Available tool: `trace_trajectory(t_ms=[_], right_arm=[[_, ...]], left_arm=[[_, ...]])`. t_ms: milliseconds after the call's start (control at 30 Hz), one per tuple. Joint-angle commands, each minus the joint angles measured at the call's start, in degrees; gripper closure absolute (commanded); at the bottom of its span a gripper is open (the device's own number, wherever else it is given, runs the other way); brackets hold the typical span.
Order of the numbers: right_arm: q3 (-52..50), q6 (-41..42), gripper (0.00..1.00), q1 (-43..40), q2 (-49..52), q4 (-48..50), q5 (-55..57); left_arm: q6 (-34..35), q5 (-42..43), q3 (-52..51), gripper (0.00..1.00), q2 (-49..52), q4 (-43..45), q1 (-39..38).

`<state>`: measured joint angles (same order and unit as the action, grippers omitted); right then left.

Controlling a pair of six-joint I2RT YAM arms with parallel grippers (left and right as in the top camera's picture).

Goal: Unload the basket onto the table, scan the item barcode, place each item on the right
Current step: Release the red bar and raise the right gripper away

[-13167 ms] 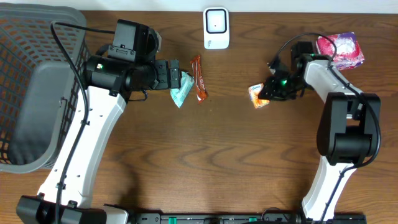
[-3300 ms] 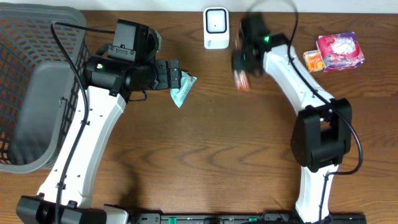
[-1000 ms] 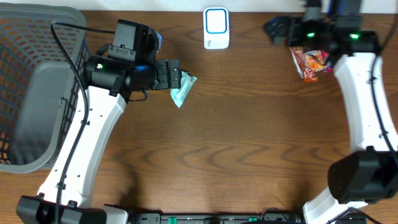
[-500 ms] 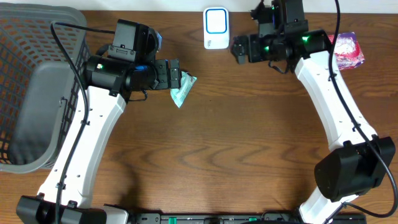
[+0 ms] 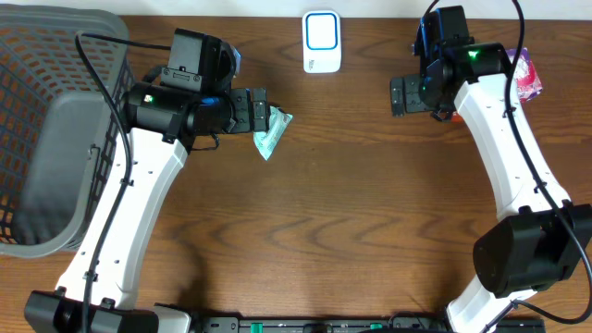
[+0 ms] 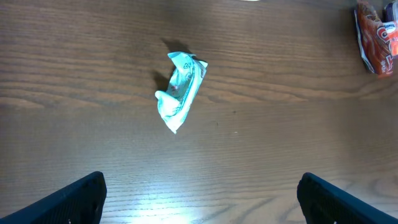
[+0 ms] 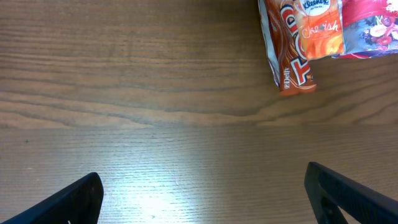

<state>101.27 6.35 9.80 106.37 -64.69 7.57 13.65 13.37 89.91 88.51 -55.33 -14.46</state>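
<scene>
Both claws gape wide and hold nothing: the left gripper hangs on the left-arm side of the one white scanner, the right gripper on its other side. One crumpled teal packet lies on the table ahead of the left fingers. Three packs huddle together well right of the scanner: one orange snack packet, one orange tissue pack, one pink pack. One grey basket stands far left of the scanner
</scene>
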Motion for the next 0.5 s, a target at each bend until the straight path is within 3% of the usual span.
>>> trace_trajectory(t_ms=[0,233,400,467], right_arm=[[-0.13,0.46,0.01,0.09,-0.17,-0.04,1.11],[-0.13,0.46,0.01,0.09,-0.17,-0.04,1.11],[-0.13,0.46,0.01,0.09,-0.17,-0.04,1.11],[-0.13,0.46,0.01,0.09,-0.17,-0.04,1.11]], left_arm=[[-0.33,-0.17,0.42,0.02,0.22,-0.11,0.02],[-0.20,-0.15,0.42,0.02,0.22,-0.11,0.02],[7.58,2.01,0.42,0.02,0.22,0.39,-0.02],[7.65,2.01,0.42,0.02,0.22,0.28,-0.02]])
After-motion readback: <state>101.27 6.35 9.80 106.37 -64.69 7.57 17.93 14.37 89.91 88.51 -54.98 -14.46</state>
